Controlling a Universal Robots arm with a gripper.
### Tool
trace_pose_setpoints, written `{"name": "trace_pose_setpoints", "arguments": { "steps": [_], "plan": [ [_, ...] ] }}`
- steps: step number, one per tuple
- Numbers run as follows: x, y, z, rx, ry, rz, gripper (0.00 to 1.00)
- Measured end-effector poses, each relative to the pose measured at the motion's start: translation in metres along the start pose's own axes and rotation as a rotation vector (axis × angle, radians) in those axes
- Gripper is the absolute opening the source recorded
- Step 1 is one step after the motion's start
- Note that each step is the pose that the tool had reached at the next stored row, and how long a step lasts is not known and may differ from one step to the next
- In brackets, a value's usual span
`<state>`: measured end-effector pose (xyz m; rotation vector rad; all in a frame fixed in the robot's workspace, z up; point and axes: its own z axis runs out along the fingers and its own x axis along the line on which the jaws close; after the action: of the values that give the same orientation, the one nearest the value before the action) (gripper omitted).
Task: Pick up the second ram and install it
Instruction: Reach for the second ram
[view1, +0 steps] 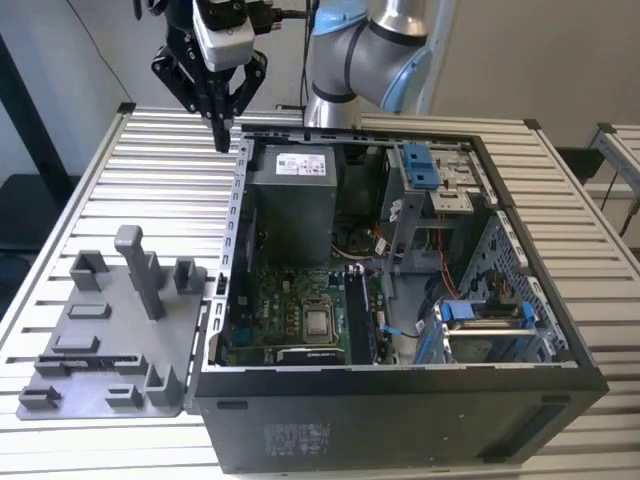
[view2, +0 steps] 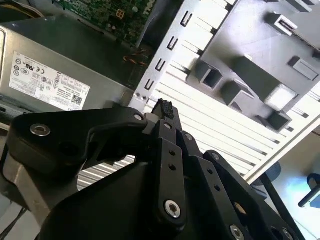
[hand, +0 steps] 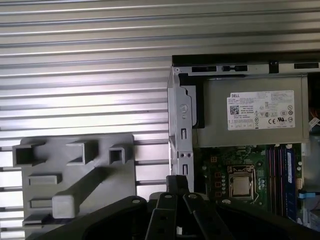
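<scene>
One gripper (view1: 221, 130), pointing down — closed — beside the computer case (view1: 400, 415).

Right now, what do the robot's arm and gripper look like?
The arm is silver-grey with light blue joint caps. The gripper is black, built of linked bars pinned with silver bolts, below a white housing with a black cable.
</scene>
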<state>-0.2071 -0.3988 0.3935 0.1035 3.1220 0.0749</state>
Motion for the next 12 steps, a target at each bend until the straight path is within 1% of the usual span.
{"name": "trace_pose_setpoints", "arguments": {
  "steps": [4,12],
  "plan": [
    [0.0076,-0.0005,0.0,0.0001,0.0005,-0.001,0.11],
    [0.0265,-0.0018,-0.0001,-0.0001,0.0007,-0.003,0.11]
  ]
}}
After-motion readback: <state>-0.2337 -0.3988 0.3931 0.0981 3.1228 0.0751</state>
